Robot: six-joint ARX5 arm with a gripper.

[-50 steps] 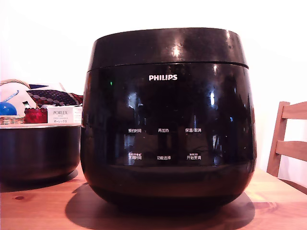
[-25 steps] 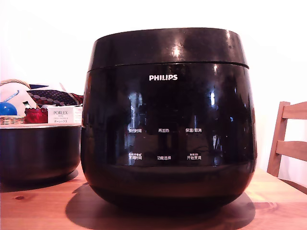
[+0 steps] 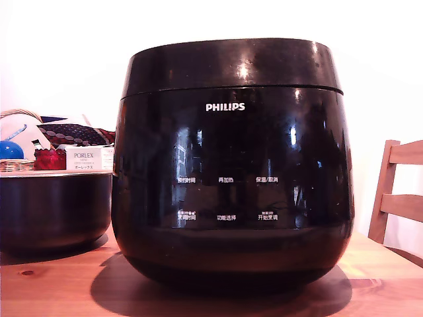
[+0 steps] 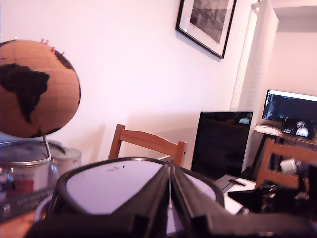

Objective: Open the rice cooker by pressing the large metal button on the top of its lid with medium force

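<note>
The rice cooker (image 3: 231, 185), glossy black with a white PHILIPS logo, stands upright on the wooden table (image 3: 53, 290) and fills the exterior view. Its lid (image 3: 231, 66) is down, closed along the seam. No gripper appears in the exterior view. In the wrist view my gripper (image 4: 170, 196) is still away from the shiny lid top (image 4: 104, 188), its two dark fingers (image 4: 148, 203) pressed together with only a thin line between them and nothing held. The large metal button is out of view in both views.
A lower, wide dark pot (image 3: 53, 208) sits at the exterior view's left, with a basket (image 3: 16, 142) and a PORLEX box (image 3: 84, 159) behind it. A wooden chair (image 3: 396, 191) stands at the right. The wrist view shows a globe (image 4: 37, 89), metal pots (image 4: 25, 168) and a monitor (image 4: 220, 144).
</note>
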